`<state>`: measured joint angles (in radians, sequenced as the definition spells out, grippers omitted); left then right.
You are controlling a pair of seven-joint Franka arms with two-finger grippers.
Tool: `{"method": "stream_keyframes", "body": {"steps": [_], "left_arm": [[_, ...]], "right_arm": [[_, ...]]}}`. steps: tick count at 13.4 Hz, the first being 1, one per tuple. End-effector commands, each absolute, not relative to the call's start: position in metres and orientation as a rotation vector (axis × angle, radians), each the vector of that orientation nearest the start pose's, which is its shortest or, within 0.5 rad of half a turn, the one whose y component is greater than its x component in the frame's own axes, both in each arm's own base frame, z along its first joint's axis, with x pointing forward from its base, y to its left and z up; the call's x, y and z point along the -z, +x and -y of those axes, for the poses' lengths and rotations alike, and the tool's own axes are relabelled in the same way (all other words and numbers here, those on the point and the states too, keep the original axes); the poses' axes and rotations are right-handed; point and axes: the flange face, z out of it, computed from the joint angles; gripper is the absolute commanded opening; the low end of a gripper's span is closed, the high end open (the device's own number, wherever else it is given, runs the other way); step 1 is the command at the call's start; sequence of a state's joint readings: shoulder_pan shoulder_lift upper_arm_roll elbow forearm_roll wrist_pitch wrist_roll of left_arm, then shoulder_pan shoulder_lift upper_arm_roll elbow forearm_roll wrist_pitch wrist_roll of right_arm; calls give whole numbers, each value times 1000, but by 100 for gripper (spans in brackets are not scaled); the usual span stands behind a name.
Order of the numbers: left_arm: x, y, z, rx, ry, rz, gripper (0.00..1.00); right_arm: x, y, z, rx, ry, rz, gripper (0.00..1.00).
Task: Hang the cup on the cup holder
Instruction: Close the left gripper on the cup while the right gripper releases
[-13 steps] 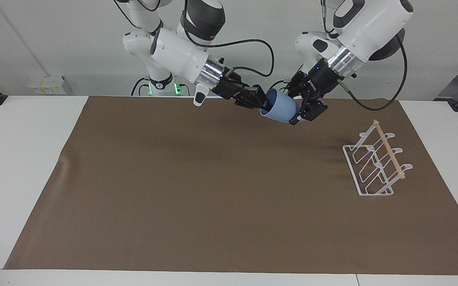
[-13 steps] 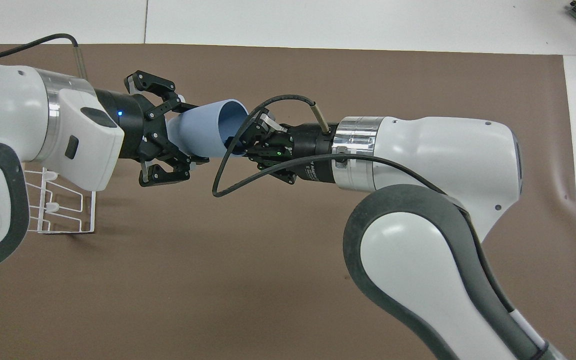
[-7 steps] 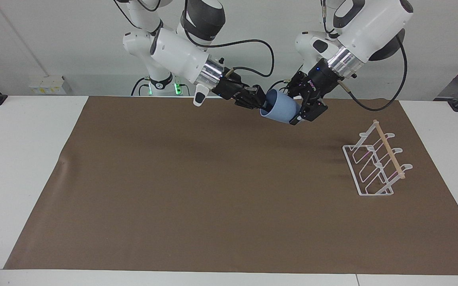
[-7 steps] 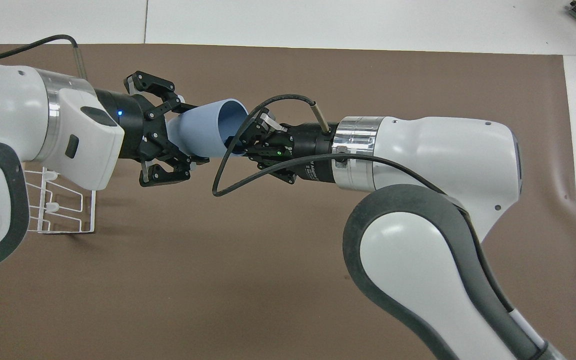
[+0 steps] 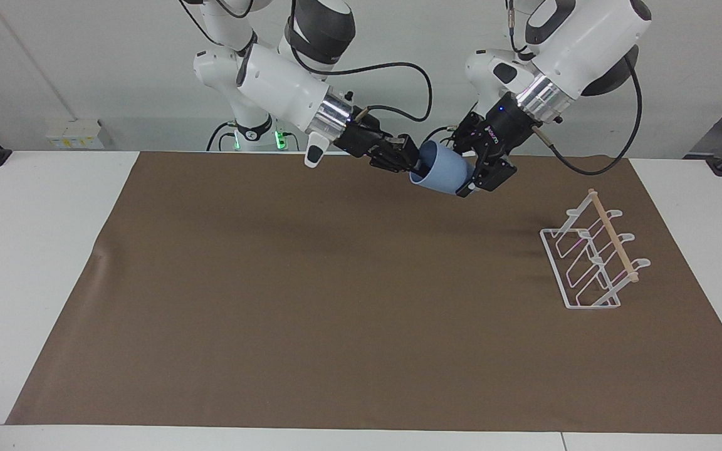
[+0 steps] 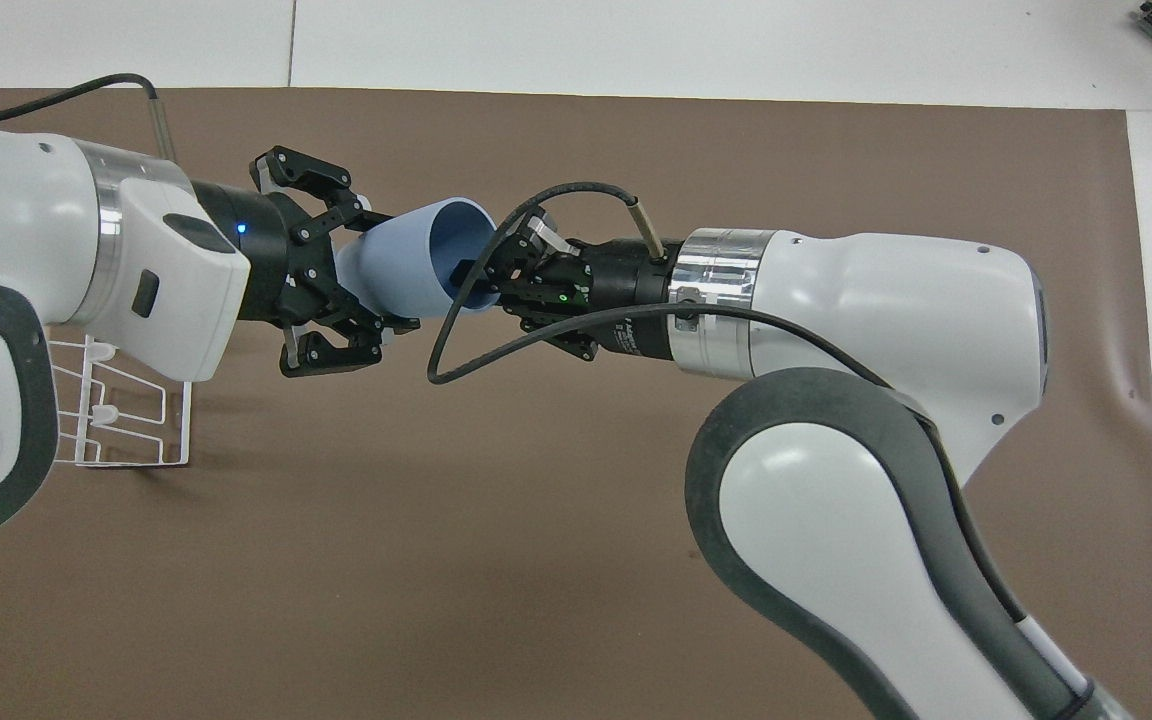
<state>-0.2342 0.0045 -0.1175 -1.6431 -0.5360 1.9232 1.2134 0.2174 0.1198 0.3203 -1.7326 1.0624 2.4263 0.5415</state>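
The light-blue cup [image 5: 441, 174] [image 6: 416, 262] hangs in the air over the part of the brown mat near the robots, lying on its side. My left gripper [image 5: 458, 169] [image 6: 391, 268] is shut on the cup's narrow bottom end. My right gripper [image 5: 412, 164] [image 6: 481, 285] is at the cup's open rim, its tip reaching into the mouth. The white wire cup holder [image 5: 593, 263] [image 6: 126, 420] with its wooden dowel stands on the mat toward the left arm's end of the table, with nothing hanging on it. In the overhead view the left arm partly covers it.
A brown mat [image 5: 336, 300] covers most of the white table. A black cable [image 6: 446, 340] loops down from the right wrist just below the cup. The right arm's elbow fills the lower right part of the overhead view.
The right wrist has shifted slightly at the cup's rim. The cup and the left gripper have stayed almost where they were.
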Motion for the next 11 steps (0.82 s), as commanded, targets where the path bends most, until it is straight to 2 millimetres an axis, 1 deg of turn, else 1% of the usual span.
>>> {"method": "stream_keyframes", "body": {"steps": [1, 5, 7, 10, 11], "left_arm": [[-630, 527, 239, 778, -2592, -2276, 0], [-630, 528, 238, 771, -2586, -2274, 0], [-629, 529, 234, 755, -2585, -2262, 0], [-625, 530, 228, 681, -2540, -2255, 0], [-625, 532, 222, 675, -2543, -2238, 0]], "right_arm": [[-573, 566, -327, -7, -1924, -714, 43], [-572, 566, -328, -3, -1923, -716, 43], [-572, 566, -328, -3, -1923, -716, 43], [-572, 566, -328, -2, -1922, -717, 42], [-573, 566, -328, -2, -1922, -716, 42]]}}
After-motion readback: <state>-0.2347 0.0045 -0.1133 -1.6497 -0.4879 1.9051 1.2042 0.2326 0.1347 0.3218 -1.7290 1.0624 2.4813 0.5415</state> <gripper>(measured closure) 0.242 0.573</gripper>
